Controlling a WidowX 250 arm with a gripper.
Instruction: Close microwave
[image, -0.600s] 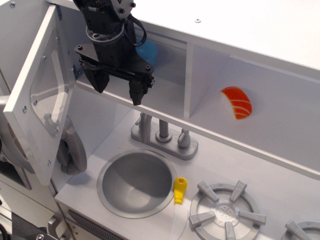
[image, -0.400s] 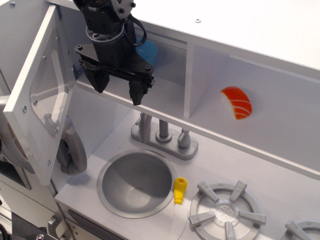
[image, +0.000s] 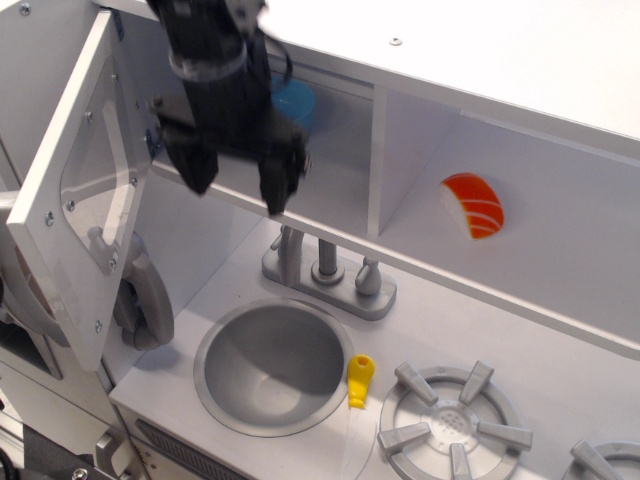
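White door (image: 85, 190) of the microwave (image: 230, 140) stands wide open at left, clear window & grey handle (image: 140, 300) facing out. Gripper (image: 238, 180), blurred, sits in front of the compartment mouth w/ fingers spread, holding nothing. Risk, imo: door swung shut now would hit the arm, or fingers could snag the shelf edge. No readable writing or brands
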